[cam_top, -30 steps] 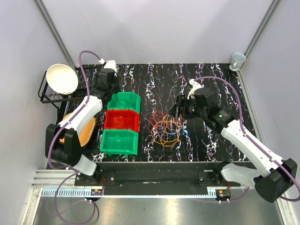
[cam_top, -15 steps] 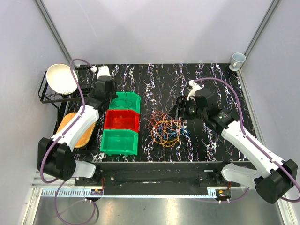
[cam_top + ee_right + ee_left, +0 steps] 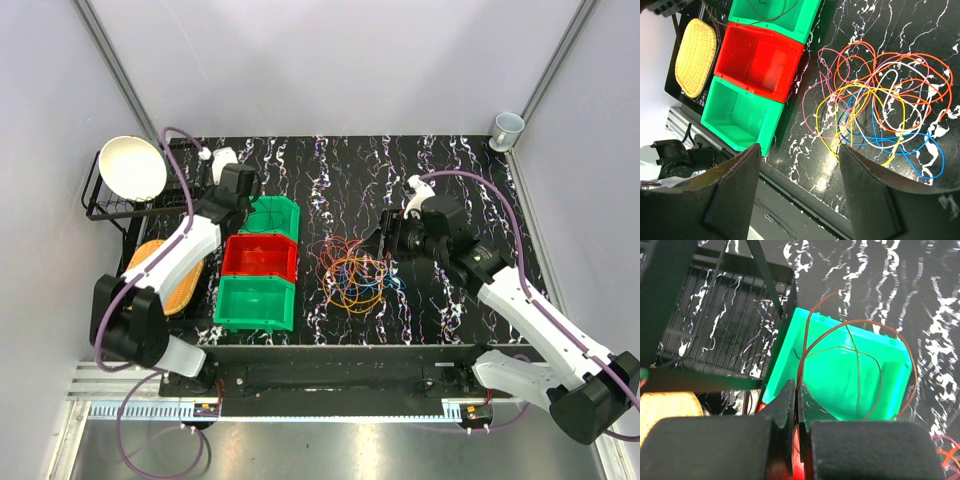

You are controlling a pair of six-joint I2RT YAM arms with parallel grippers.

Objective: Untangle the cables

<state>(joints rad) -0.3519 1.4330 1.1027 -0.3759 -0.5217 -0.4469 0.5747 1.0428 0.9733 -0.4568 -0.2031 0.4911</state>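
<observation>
A tangle of cables [image 3: 352, 270] in orange, yellow, blue, pink and white lies on the black marbled table, to the right of the bins. In the right wrist view the cables [image 3: 880, 110] lie spread ahead of my right gripper [image 3: 800, 147]. That gripper [image 3: 388, 235] is open and empty, hovering just right of the tangle. My left gripper [image 3: 243, 190] is over the far green bin [image 3: 272, 215]. In the left wrist view my left gripper [image 3: 797, 395] is shut on a thin brown cable [image 3: 855, 321], whose loops hang into the green bin [image 3: 835, 380].
Three bins stand in a column: far green, red [image 3: 262, 257] and near green [image 3: 255, 303]. A black wire rack [image 3: 100, 205] holding a white bowl [image 3: 132, 168] is at the far left, with a woven mat [image 3: 180, 280] in front. A cup [image 3: 507, 128] sits at the far right corner.
My left gripper has moved only slightly, over the far green bin, with the brown cable in it. The right arm has shifted slightly right.
</observation>
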